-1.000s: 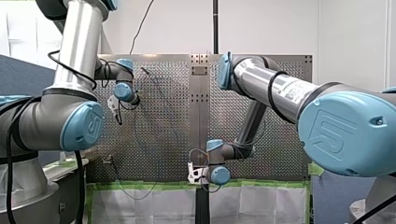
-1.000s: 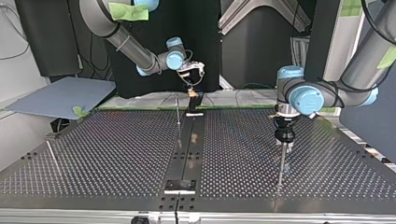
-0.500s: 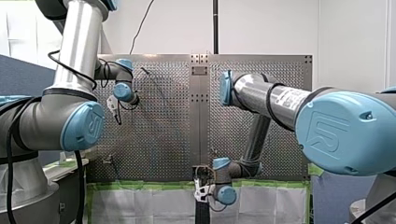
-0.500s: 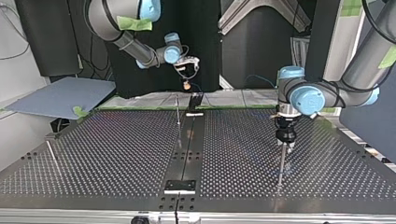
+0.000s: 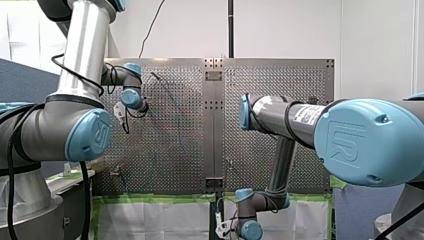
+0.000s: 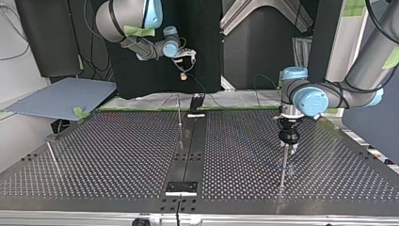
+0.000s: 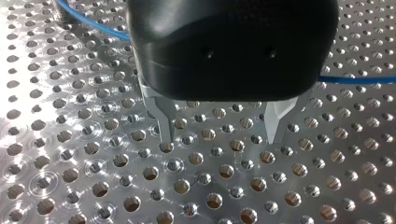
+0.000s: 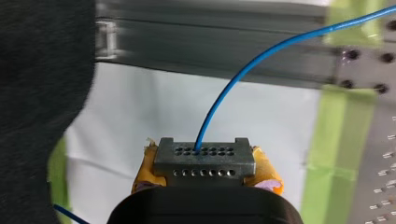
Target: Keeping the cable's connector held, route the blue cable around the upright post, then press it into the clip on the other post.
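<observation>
The perforated desk point(image 6: 117, 150) fills the lower half of the top view, with a dark strip point(image 6: 190, 141) running down its middle. My left arm point(image 6: 367, 66) comes in at that view's 2 o'clock. Its black left end effector point(image 6: 287, 149) hangs point-down over the desk at about 3 o'clock, in line with a thin upright post point(image 6: 283, 172) below it; I cannot tell whether they touch. In the left wrist view its two metal fingers point(image 7: 164, 123) stand apart with only bare holes between them, gripping nothing. My right arm point(image 6: 127, 19) enters the top view at 11 o'clock. The right end effector point(image 6: 184, 75) hangs in the air beyond the desk's far edge at about 12 o'clock, well apart from the left one. In the front view it sits at 6 o'clock, below the desk's near edge and beside white sheeting point(image 5: 165, 220) edged with green tape point(image 5: 165, 199). In the top view a second thin post point(image 6: 179, 110) stands near the far edge, just beside the dark strip, and another point(image 6: 51, 153) stands at 9 o'clock. In the right wrist view the yellow pads point(image 8: 142, 175) are clamped on the grey connector point(image 8: 204, 161), whose face shows rows of small holes. The blue cable point(image 8: 243, 74) leaves one of those holes and curves away ahead of the end effector. A stretch of it also runs across the desk behind the left end effector in the left wrist view.
</observation>
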